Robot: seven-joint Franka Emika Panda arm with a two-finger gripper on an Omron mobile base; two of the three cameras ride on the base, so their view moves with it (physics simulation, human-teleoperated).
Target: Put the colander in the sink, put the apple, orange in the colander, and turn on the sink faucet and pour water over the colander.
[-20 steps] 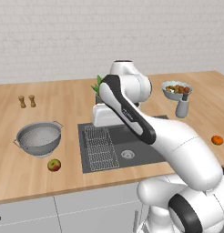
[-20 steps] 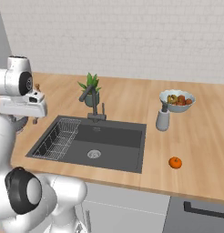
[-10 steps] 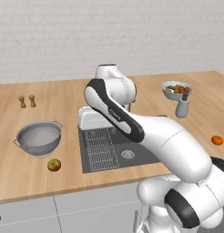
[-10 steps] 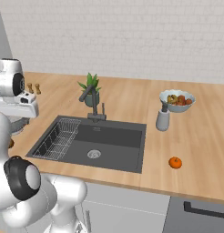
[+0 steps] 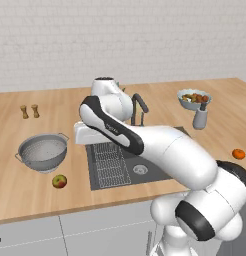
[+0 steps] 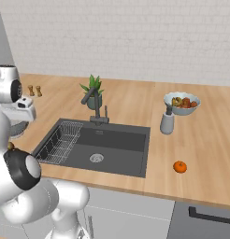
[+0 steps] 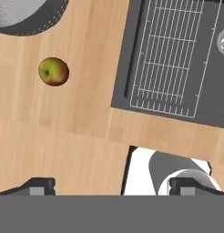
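Note:
The colander [image 5: 42, 152] sits on the wooden counter left of the sink [image 5: 160, 167], and its rim shows at the top left of the hand view [image 7: 27, 16]. The apple [image 5: 59, 181] lies in front of it, also seen from above [image 7: 53, 71]. Far to the right lies the orange [image 5: 238, 154] [image 6: 180, 166]. The sink faucet [image 5: 140, 107] stands behind the basin, with no water running. My gripper [image 7: 114, 187] hangs open and empty above the counter at the sink's left edge [image 5: 86, 136], its fingertips [image 7: 38, 185] spread wide.
A pale bowl of mixed fruit [image 5: 194, 98] and a grey dispenser [image 5: 199, 119] stand at the back right. Two small shakers [image 5: 29, 111] stand at the back left. A potted plant [image 6: 93, 91] is behind the faucet. A wire rack [image 7: 170, 59] lies in the sink's left part.
My arm has swung left, from above the back of the sink to its left edge, nearer the colander. The gripper stayed open; nothing else moved.

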